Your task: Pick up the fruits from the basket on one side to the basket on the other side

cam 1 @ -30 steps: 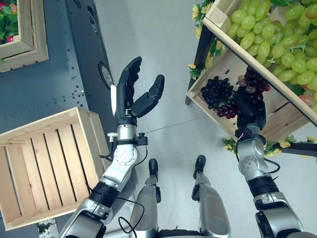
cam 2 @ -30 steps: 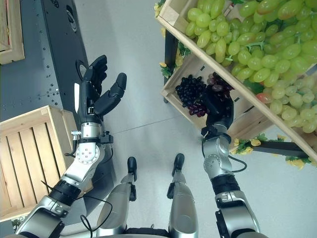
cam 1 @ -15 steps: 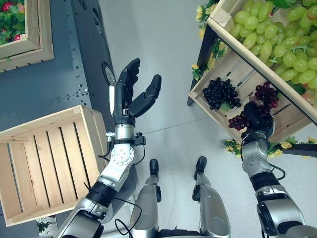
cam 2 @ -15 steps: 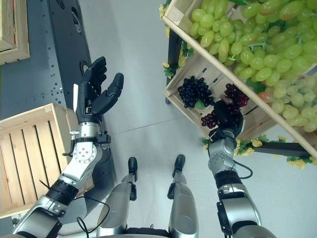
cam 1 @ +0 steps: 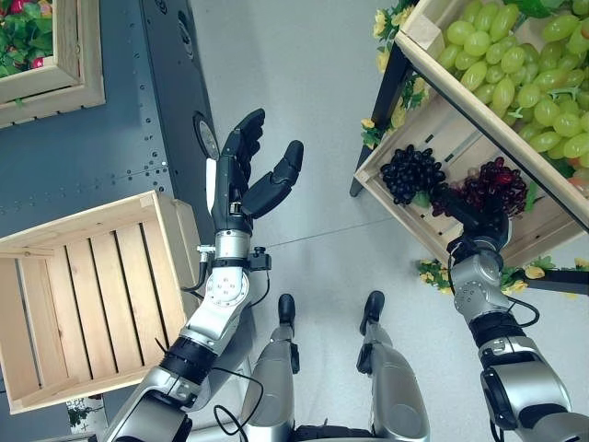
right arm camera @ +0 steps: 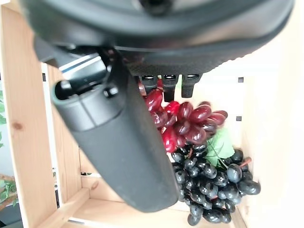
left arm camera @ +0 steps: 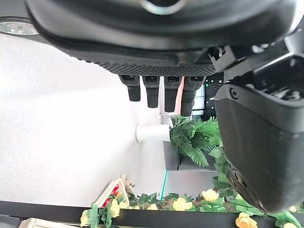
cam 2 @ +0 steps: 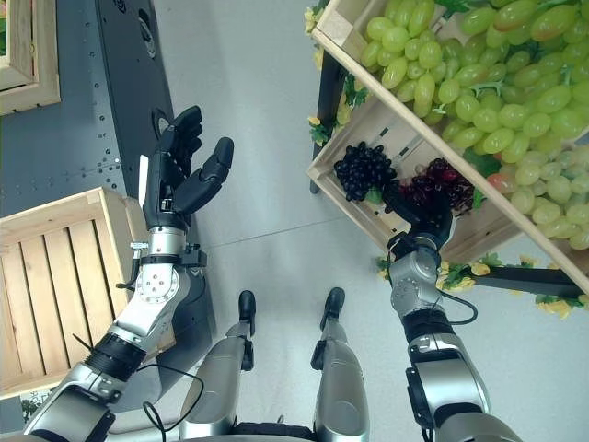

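Observation:
A bunch of red grapes [cam 1: 494,181] lies in the lower wooden crate [cam 1: 433,138] of the stand on my right, beside a bunch of black grapes [cam 1: 409,173]. My right hand [cam 1: 479,219] reaches into that crate from its front edge, right under the red bunch. In the right wrist view the red grapes [right arm camera: 183,123] sit between the outstretched thumb [right arm camera: 114,137] and the straight fingers [right arm camera: 166,85], with the black grapes [right arm camera: 213,190] beyond them. My left hand [cam 1: 241,184] is held up open over the floor, holding nothing. An empty slatted crate [cam 1: 92,295] stands at my left.
Above the lower crate, a tilted crate holds green grapes [cam 1: 515,83]. Yellow flowers [cam 1: 379,55] trim the stand's dark legs. A dark metal panel [cam 1: 110,138] lies behind the empty crate. Another wooden box [cam 1: 64,74] with greenery sits at the far left.
My right hand moved lower and a little deeper into the crate, and the red grapes shifted with it. The left hand stayed raised and open.

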You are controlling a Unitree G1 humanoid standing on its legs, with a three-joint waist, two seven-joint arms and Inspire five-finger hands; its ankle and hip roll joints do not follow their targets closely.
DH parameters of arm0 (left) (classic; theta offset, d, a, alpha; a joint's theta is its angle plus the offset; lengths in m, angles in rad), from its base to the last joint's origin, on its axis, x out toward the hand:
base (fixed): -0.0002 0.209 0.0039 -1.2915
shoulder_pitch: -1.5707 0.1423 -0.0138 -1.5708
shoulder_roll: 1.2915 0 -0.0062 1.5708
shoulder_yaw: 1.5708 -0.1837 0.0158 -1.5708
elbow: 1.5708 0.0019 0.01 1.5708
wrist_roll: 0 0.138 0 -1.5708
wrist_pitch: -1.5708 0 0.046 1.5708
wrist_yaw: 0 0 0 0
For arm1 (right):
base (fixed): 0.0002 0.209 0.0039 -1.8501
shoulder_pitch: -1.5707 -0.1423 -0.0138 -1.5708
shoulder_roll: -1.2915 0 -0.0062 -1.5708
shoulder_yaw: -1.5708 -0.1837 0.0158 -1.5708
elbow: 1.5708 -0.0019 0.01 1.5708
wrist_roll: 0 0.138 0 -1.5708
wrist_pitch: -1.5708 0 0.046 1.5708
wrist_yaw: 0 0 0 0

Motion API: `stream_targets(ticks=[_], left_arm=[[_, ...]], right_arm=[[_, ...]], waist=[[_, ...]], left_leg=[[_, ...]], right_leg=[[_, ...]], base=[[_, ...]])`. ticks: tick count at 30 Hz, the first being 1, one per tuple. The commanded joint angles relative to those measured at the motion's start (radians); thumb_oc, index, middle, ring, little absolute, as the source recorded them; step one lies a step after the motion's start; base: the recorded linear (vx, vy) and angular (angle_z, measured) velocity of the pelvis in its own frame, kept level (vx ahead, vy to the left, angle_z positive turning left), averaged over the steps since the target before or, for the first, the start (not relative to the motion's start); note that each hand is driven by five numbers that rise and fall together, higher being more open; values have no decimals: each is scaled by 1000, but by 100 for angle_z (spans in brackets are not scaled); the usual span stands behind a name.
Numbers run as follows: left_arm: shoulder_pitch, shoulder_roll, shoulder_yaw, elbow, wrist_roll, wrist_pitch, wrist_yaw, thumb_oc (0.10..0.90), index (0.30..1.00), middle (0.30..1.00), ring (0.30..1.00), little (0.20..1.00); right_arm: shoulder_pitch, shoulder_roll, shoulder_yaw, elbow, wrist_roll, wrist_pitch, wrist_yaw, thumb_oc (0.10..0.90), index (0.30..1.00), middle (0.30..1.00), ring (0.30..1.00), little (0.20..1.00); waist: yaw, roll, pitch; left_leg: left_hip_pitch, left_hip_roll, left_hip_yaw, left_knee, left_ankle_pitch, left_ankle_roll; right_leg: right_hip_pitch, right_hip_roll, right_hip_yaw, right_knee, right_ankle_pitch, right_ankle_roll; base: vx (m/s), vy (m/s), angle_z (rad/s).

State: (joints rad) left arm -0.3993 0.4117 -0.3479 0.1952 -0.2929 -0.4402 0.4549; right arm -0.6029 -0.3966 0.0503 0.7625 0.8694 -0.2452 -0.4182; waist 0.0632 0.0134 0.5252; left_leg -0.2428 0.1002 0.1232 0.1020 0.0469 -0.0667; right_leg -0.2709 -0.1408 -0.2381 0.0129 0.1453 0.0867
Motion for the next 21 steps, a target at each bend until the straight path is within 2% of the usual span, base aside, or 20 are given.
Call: stream_targets(ticks=[1, 9, 14, 17, 21], left_arm=[[-104, 27, 12, -98, -10, -119, -11, 800, 900, 900, 900, 900], [-84, 34, 19, -117, -22, -112, -21, 800, 900, 900, 900, 900], [-56, 28, 32, -136, -30, -105, -34, 800, 900, 900, 900, 900], [-35, 25, 40, -146, -25, -98, -33, 800, 900, 900, 900, 900], [5, 8, 50, -156, -5, -86, -23, 800, 900, 900, 900, 900]], right_arm=[[-102, -156, 11, -68, -73, -59, -74, 800, 900, 900, 900, 900], [-100, -169, -6, -85, -106, -38, -178, 800, 900, 900, 900, 900], [-84, -145, -13, -167, -75, -29, -148, 800, 900, 900, 900, 900], [-56, -133, -9, -237, -126, 18, -159, 800, 900, 900, 900, 900], [-3, -106, 2, -376, -168, 53, -117, 800, 900, 900, 900, 900]], waist=[[8, 2, -5], [12, -2, -5], [11, -8, -5], [7, -13, -16], [1, -22, -53]], left_leg=[[-36, -92, 25, 61, -50, 32], [1, -91, 25, 59, -58, 36], [42, -92, 24, 50, -64, 40], [72, -93, 24, 33, -65, 41], [116, -96, 22, -5, -63, 45]], right_leg=[[-19, 28, -51, 237, -161, 0], [15, 29, -51, 235, -165, 1], [57, 29, -44, 222, -167, 2], [83, 30, -39, 209, -167, 4], [122, 31, -29, 180, -167, 8]], base=[[0, 0, 0], [5, 2, 0], [36, 32, 1], [49, 54, 0], [84, 93, -1]])
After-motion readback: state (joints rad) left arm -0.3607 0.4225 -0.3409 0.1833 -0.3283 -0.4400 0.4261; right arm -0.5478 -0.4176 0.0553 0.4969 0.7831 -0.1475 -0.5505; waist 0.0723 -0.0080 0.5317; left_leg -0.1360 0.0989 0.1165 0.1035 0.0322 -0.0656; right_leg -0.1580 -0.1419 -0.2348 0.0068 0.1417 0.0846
